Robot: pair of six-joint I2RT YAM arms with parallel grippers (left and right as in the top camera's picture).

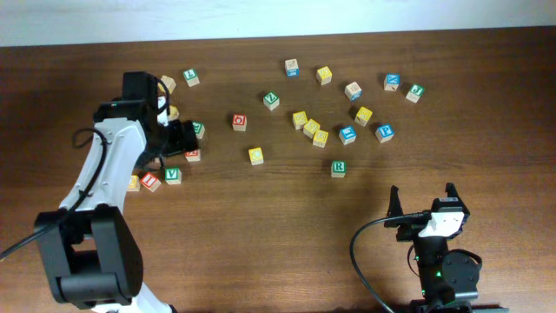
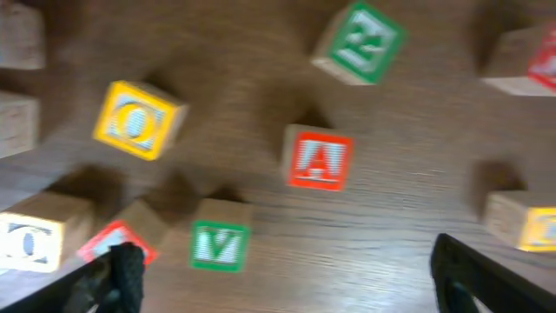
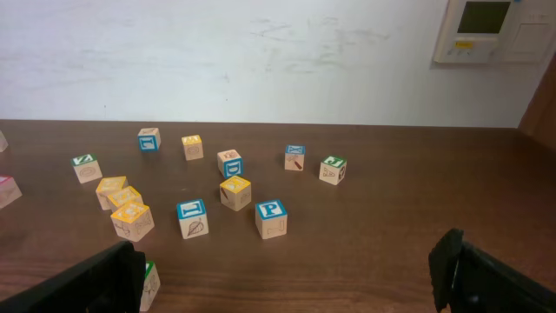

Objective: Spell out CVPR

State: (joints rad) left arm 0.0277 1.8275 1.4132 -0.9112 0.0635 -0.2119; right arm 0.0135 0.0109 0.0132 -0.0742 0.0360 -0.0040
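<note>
A green V block [image 1: 173, 175] lies at the left, next to a red block [image 1: 151, 181]. A green R block [image 1: 338, 168] and a blue P block [image 1: 384, 132] lie right of centre. My left gripper [image 1: 182, 139] is open and empty, above the left cluster. In the left wrist view it [image 2: 291, 287] hangs over bare wood beside the V block [image 2: 219, 245], below a red A block [image 2: 319, 159]. My right gripper [image 1: 422, 198] is open and empty at the front right. In the right wrist view it [image 3: 287, 278] faces the P block [image 3: 271, 217]. I cannot pick out a C block for certain.
Several other letter blocks are scattered across the far half of the table, among them a yellow one [image 2: 139, 120] and a green one [image 2: 360, 42] near my left gripper, and a blue one [image 3: 192, 217] left of the P block. A white wall stands behind the table.
</note>
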